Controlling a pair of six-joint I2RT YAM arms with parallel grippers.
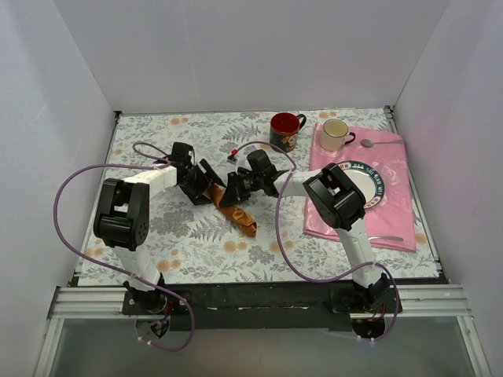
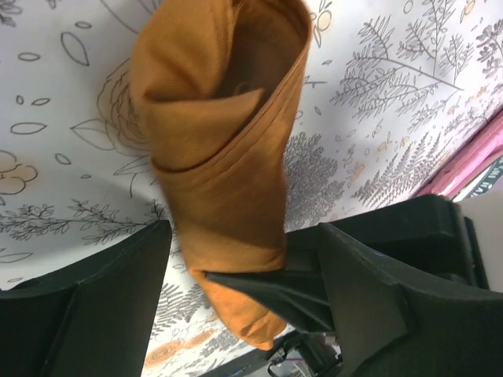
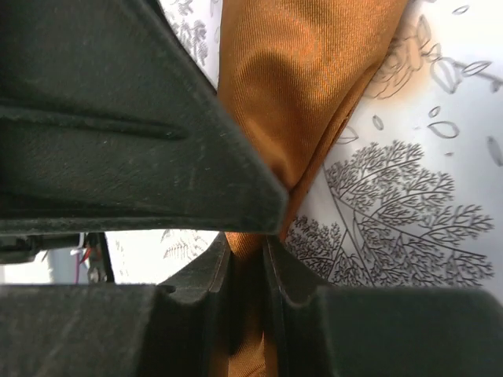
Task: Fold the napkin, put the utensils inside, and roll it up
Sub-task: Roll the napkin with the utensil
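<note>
Just to the 9 o'clock side of the counter's (image 1: 196, 243) middle lies the napkin (image 1: 240, 214), already a loose roll, its long axis running from 11 o'clock down to 5 o'clock in the overhead view. The right tool (image 3: 245, 243) reaches in from 3 o'clock, and its fingers are pressed together on a narrow fold of the cloth. The left tool (image 2: 244, 236) stands wide apart astride the roll from 9 o'clock, one finger on either side, and clamps nothing. The end of the roll towards 12 o'clock in the left wrist view gapes open. No silver shows in that mouth, so I cannot tell whether the utensils are inside.

I judge the step in hand to be tightening and finishing the roll. To do it well:

- The right tool should hold its pinch firm and low, so every layer in the fold comes along, not the outer one alone.
- It should turn the fold over the body of the roll while drawing gently towards 5 o'clock, which takes the slack out of the creases.
- The left tool should close softly on the roll as a brace, clear of the other tool's finger that lies between its own.
- The open mouth should stay level or slightly raised, or anything inside may slide out.

The pink cloth (image 1: 369, 228) and plate (image 1: 379, 171) sit well apart at 3 o'clock.
</note>
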